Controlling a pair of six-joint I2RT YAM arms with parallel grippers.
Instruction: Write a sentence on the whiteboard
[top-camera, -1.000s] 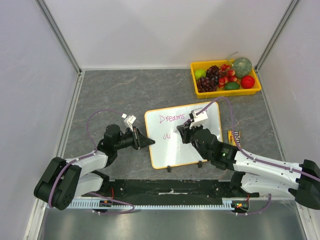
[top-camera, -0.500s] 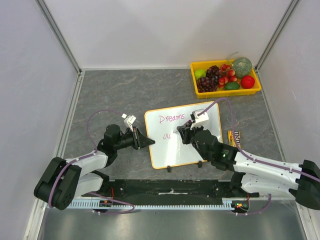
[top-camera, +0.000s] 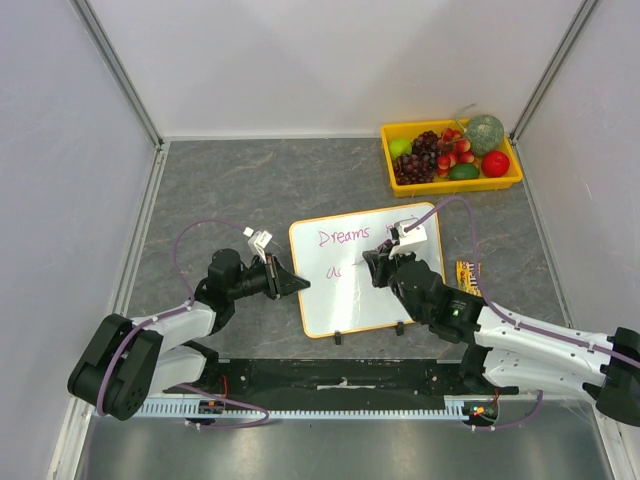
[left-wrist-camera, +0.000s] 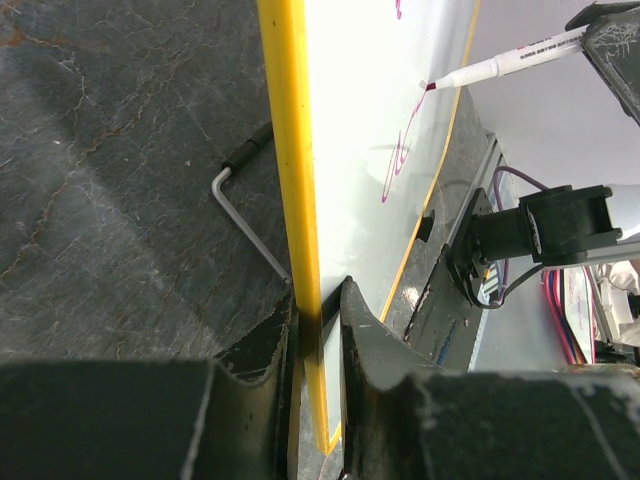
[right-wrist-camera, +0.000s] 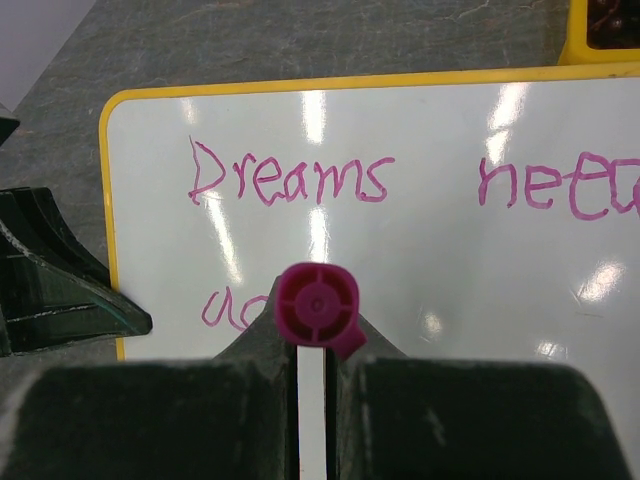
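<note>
While the left gripper (left-wrist-camera: 318, 335) pinches the yellow edge of the whiteboard (top-camera: 350, 300), propped up on the table (top-camera: 230, 190), the right gripper (right-wrist-camera: 312, 390) is clenched on a magenta marker (left-wrist-camera: 497, 69), tip at the board. "Dreams" plus another word are done, line two's barely started, so probably lots left.

Left arm (top-camera: 160, 325), right arm (top-camera: 530, 340): white shells, black joints. Purple cable (top-camera: 182, 245) loops along each. Left gripper (top-camera: 300, 283), right gripper (top-camera: 375, 262): black wedge fingers. White camera block (top-camera: 260, 240) on wrist. Black base rail (top-camera: 340, 375).
</note>
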